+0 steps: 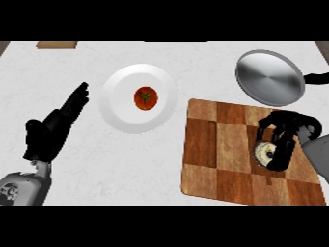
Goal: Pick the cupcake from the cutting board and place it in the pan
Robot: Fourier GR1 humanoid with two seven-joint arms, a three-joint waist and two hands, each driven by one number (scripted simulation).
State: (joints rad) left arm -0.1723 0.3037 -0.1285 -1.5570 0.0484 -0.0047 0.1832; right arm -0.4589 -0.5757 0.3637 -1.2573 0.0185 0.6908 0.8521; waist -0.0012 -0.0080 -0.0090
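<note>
Fingers [284,126] of the right hand [289,132] curl down around the cupcake [265,153], which sits on the cutting board [224,144] near its right edge, and they seem clamped on it, though contact on the far side cannot be seen. Only the pale left part of the cupcake shows; the rest is covered by the hand, so whether it rests on the board or is just lifted cannot be told.

Risk from here, as a judgement: a hold taken mostly from above may let the cupcake tip or slip during the lift. The pan [268,77] lies just beyond the board's far right corner, its black handle cut off at the view's right edge, and carrying too low could knock its rim.

Near the table's middle a white plate [120,108] holds a tomato [146,98]. At the table's left side the left hand [53,130] rests with straight fingers, well apart from everything.
</note>
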